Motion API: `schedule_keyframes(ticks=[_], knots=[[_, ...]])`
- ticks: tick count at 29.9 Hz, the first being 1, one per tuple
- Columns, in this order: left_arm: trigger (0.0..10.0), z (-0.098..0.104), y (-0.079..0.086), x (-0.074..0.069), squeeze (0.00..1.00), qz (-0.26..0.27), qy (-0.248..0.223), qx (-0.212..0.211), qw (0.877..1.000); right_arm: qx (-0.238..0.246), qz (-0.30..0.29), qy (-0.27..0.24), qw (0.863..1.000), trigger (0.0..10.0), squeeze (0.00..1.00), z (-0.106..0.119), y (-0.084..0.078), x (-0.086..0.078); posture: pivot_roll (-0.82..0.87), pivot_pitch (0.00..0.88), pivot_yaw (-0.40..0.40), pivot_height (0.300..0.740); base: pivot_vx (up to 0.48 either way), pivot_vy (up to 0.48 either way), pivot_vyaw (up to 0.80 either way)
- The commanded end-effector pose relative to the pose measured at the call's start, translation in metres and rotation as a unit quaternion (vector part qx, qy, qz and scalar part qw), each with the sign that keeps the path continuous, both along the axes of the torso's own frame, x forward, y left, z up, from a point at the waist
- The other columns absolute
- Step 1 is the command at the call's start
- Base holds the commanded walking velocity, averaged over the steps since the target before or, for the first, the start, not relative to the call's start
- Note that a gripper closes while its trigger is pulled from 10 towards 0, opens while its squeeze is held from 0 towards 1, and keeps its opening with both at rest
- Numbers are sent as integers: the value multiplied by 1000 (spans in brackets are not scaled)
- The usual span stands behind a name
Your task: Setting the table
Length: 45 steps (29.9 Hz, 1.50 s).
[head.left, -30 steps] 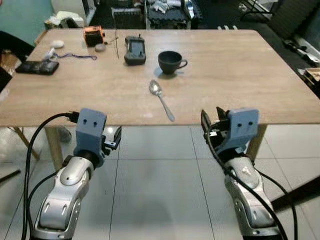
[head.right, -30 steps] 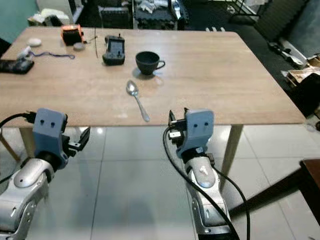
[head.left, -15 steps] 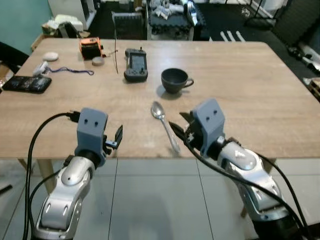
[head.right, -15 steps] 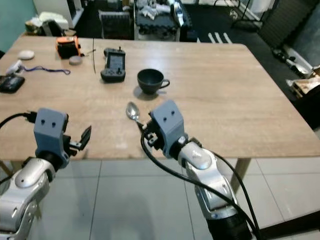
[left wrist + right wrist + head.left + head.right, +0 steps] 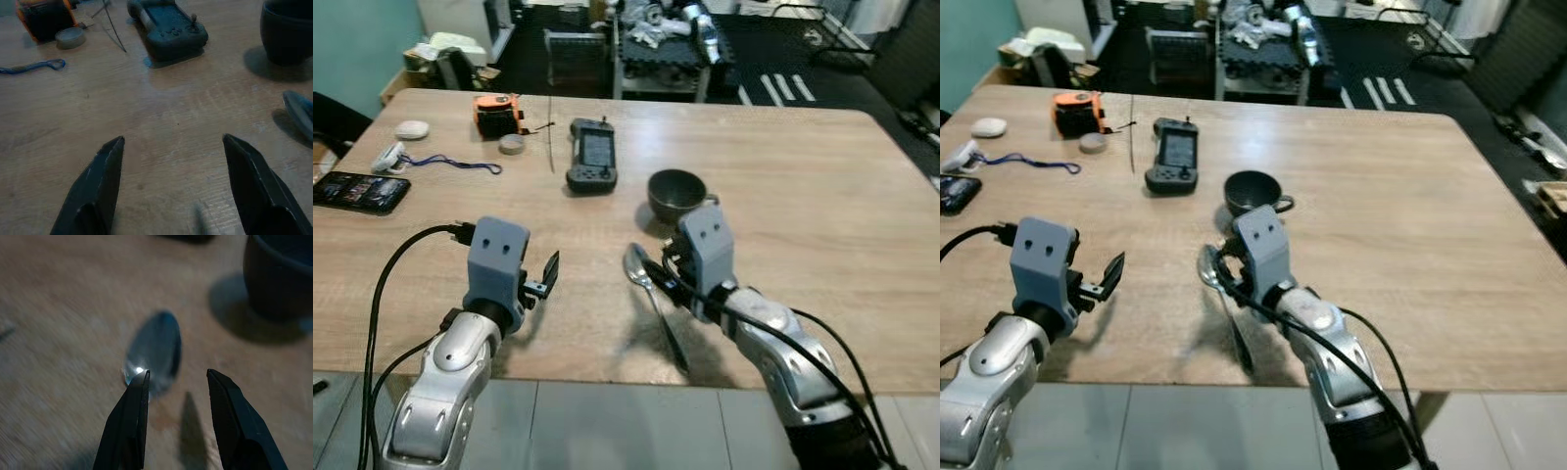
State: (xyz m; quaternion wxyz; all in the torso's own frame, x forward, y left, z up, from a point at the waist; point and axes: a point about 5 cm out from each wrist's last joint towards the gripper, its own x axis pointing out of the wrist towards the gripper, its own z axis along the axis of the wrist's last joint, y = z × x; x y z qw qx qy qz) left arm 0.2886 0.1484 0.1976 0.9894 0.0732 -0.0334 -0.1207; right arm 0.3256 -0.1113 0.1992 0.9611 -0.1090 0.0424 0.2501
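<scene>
From the head view, the table is barely set: a dark cup [image 5: 676, 193] and a spoon [image 5: 649, 294] lie on the wooden surface [image 5: 822, 186] amid clutter like a game controller [image 5: 593, 154]; nothing looks arranged yet. The right hand [image 5: 664, 277] hovers low over the spoon, just short of the cup.

The right wrist view shows its fingers [image 5: 128, 420] parted, the spoon's bowl beyond the left fingertip, gripping nothing.

The left wrist view shows the left hand [image 5: 171, 186] wide open and empty.
</scene>
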Motion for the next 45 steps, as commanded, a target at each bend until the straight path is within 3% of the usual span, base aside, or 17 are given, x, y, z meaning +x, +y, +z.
schedule_keyframes(ticks=[1,6,13,17,19,23,28,32,36,40,45], knots=[[10000,-4,-5,-6,0,-23,11,-2,1000,-9,-14,-1,1000,10000,0,0,-4,-1,89,194,44,740,0,0,0],[10000,-6,-7,-10,0,-39,19,5,999,-21,-23,-16,999,10000,0,12,-12,-2,93,198,40,740,0,0,0],[10000,-9,-6,-14,0,-40,23,6,999,-22,-29,-20,999,10000,0,23,-25,-16,84,210,28,740,0,0,0],[10000,-9,-7,-14,0,-40,26,4,999,-27,-33,-8,999,10000,0,18,-25,-26,81,214,25,740,0,0,0],[10000,-11,-9,-15,0,-42,29,5,999,-44,-22,16,999,10000,0,6,-24,-40,71,228,24,740,0,0,0],[10000,-13,-9,-16,0,-43,35,9,998,-57,-36,24,997,10000,0,0,-27,-45,70,244,29,740,0,0,0],[10000,-15,-9,-16,0,-42,40,13,998,-57,-47,23,997,10000,0,-1,-24,-47,72,255,33,740,0,0,0],[10000,-20,-11,-12,0,-44,49,18,998,-2,-37,45,998,10000,0,-8,-1,-52,67,280,50,740,0,0,0],[10000,-20,-15,-6,0,-49,49,18,997,28,-29,56,998,10000,0,-12,7,-46,67,286,59,740,0,0,0],[10000,-16,-17,2,0,-55,42,23,997,30,-36,33,998,10000,0,0,10,-18,74,286,66,740,0,0,0],[10000,-14,-14,4,0,-49,39,25,998,31,-25,22,999,10000,0,6,17,-13,83,285,62,740,0,0,0]])
